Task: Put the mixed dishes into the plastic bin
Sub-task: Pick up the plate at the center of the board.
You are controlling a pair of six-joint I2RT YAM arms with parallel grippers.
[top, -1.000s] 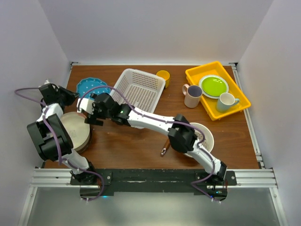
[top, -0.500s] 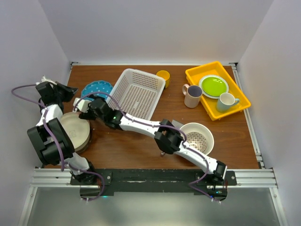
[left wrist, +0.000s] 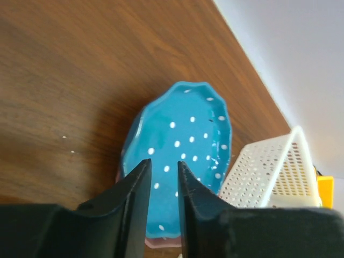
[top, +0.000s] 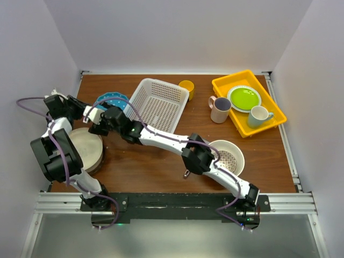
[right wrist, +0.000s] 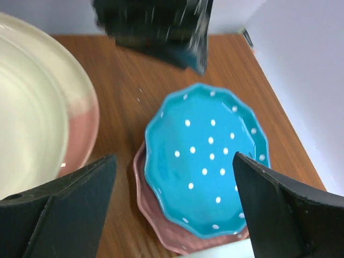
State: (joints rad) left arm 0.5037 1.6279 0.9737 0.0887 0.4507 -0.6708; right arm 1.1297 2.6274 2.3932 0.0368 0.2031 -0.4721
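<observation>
Blue plate [right wrist: 207, 156] | right gripper [right wrist: 173, 161] spread wide near it, empty | left gripper [left wrist: 163, 164] narrowly parted, empty

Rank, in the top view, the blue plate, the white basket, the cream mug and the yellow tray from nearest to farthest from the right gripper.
From the right gripper:
1. Blue plate, just beyond it, far left.
2. White basket, back middle.
3. Cream mug, right of the basket.
4. Yellow tray, back right corner.
</observation>
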